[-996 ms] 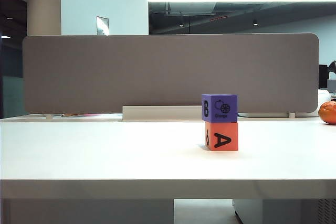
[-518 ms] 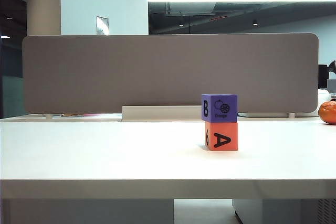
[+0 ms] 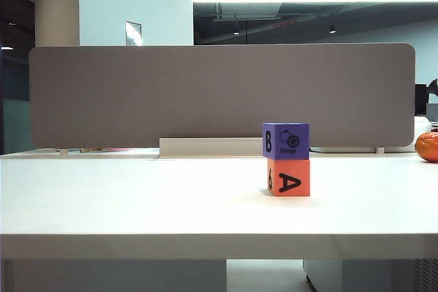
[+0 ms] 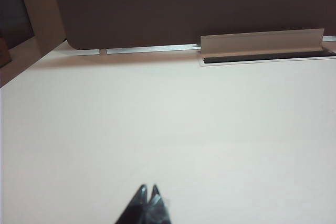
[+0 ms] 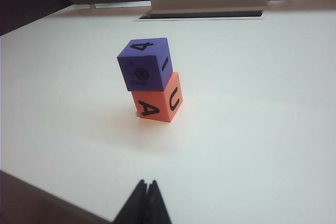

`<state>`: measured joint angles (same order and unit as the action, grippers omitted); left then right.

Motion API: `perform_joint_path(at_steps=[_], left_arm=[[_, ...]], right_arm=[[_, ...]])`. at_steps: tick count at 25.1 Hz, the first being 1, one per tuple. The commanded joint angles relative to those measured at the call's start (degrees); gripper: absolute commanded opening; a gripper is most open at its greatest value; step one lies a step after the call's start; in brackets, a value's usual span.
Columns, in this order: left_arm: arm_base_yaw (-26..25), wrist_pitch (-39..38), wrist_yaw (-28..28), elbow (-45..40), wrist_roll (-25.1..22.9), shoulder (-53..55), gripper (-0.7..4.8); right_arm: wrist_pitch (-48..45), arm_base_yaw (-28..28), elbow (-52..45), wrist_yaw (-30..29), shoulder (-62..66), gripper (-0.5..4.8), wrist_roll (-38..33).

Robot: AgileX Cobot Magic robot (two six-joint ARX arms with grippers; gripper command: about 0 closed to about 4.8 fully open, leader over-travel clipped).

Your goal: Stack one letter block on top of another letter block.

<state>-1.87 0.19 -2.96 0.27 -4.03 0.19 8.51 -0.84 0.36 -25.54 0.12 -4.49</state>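
Left gripper: dark fingertips pressed together, nothing between them; it hangs over bare white table, and neither block shows in its wrist view.
Right gripper: dark fingertips closed tip to tip, holding nothing; it sits well back from the stack, near the table's front edge.
Purple letter block: a cube, so no long axis; it rests upright on the lower cube, ahead of the right gripper and apart from it, and twisted slightly against that cube in the right wrist view.
Purple block markings: black "B" on the left face, an orange-fruit drawing with small print under it on the front face, "4" on top in the right wrist view.
Orange-red letter block: a cube with matt faces and crisp edges, flat on the table, carrying the purple cube.
Orange-red block markings: bold black "6" on the left face and "A" on the front.
Grey partition panel: rounded corners, standing behind the table.
Orange round object: at the far right edge, partly cut off.
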Motion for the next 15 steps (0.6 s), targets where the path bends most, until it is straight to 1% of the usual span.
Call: perform_joint_path(at_steps=[1, 3, 5, 7, 8, 9, 10, 12, 15], left_arm=[[0.1, 0.6, -0.3, 0.2, 0.0, 0.0, -0.06], [0.1, 0.6, -0.3, 0.2, 0.0, 0.0, -0.06], [0.1, 0.6, -0.3, 0.2, 0.0, 0.0, -0.06], [0.1, 0.6, -0.3, 0.2, 0.0, 0.0, -0.06], [0.1, 0.6, -0.3, 0.2, 0.0, 0.0, -0.06], [0.1, 0.6, -0.3, 0.2, 0.0, 0.0, -0.06], [0.1, 0.6, -0.3, 0.2, 0.0, 0.0, -0.06], [0.1, 0.6, -0.3, 0.2, 0.0, 0.0, -0.06], [0.1, 0.6, -0.3, 0.2, 0.0, 0.0, -0.06]], right_arm=[[-0.9, 0.0, -0.2, 0.0, -0.1, 0.00, 0.0], [-0.9, 0.0, -0.2, 0.0, -0.1, 0.00, 0.1], [-1.3, 0.0, -0.2, 1.2, -0.1, 0.00, 4.9], [-2.7, 0.0, -0.2, 3.7, -0.1, 0.00, 9.0], [-3.7, -0.1, -0.3, 6.3, -0.1, 0.00, 9.9], [-4.8, -0.1, -0.3, 11.0, -0.1, 0.00, 9.3], [-5.1, -0.1, -0.3, 13.3, -0.1, 0.00, 8.9], [-5.8, -0.1, -0.3, 21.4, -0.1, 0.00, 6.5], [-5.7, 0.0, -0.3, 25.7, -0.1, 0.00, 5.7]])
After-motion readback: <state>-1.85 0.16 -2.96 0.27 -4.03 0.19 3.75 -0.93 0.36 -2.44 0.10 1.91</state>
